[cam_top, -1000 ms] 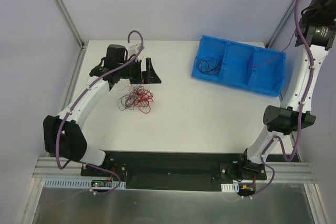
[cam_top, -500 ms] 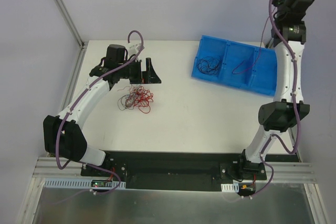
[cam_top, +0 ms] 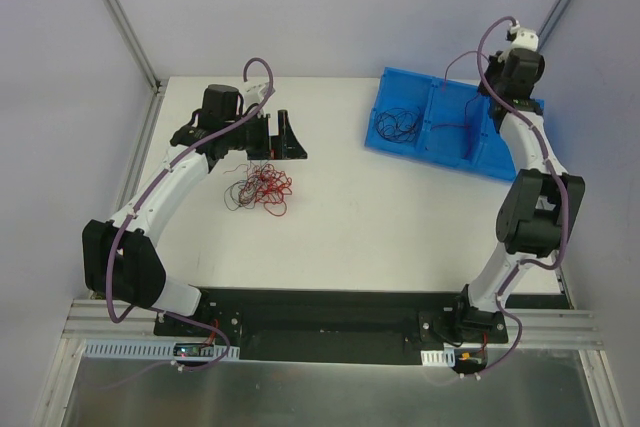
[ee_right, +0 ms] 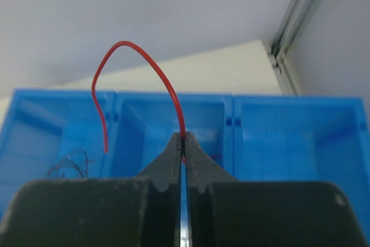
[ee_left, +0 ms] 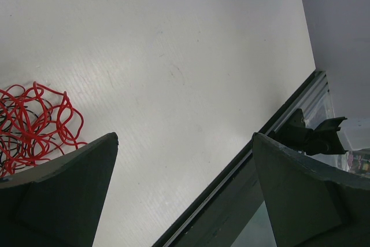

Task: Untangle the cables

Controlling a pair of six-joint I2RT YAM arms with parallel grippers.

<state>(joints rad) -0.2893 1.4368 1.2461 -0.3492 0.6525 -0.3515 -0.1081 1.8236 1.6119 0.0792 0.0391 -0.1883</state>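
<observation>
A tangle of thin red and black cables (cam_top: 260, 189) lies on the white table, and its red loops show at the left edge of the left wrist view (ee_left: 34, 120). My left gripper (cam_top: 285, 139) is open and empty just behind the tangle, its jaws wide apart over bare table (ee_left: 185, 137). My right gripper (cam_top: 492, 107) is shut on a single red cable (ee_right: 144, 67) that arches up and to the left from the fingertips (ee_right: 183, 140). It hangs over the middle compartment of the blue bin (ee_right: 289, 125).
The blue three-compartment bin (cam_top: 505, 162) stands at the back right. Loose black wires (cam_top: 398, 124) lie in its left compartment and also show in the right wrist view (ee_right: 69, 163). A black rail (ee_left: 243, 166) runs along the table's near edge.
My right arm has swung down from high at the back right to just over the bin, carrying the red cable. The left arm and the tangle have not moved.
</observation>
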